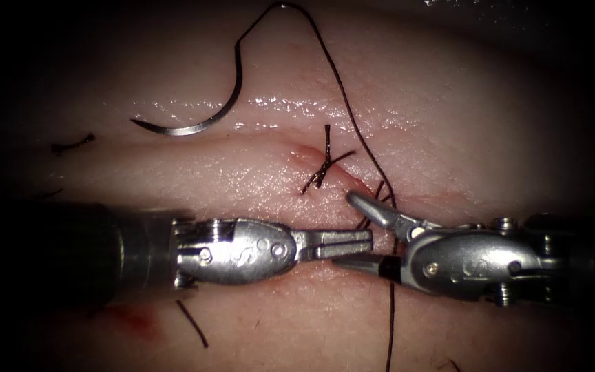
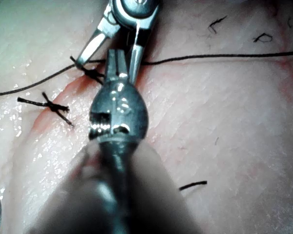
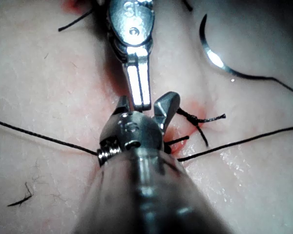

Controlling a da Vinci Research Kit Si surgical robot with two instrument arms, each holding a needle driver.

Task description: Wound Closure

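Fingers (image 1: 363,200) spread beside closed left tool (image 1: 342,244)

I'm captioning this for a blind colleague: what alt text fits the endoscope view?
Two needle drivers meet tip to tip over the cut in the tissue: the left tool shut, the right tool open. The curved needle lies free on the tissue, its thread trailing past a tied stitch.

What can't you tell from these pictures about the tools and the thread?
- Endoscope view: whether the left end effector pinches thread; its closed jaws hide it.
- Endoscope view: the thread's lower end, cut off by the edge.
- Right wrist view: the cut beneath the right end effector, hidden by its body.
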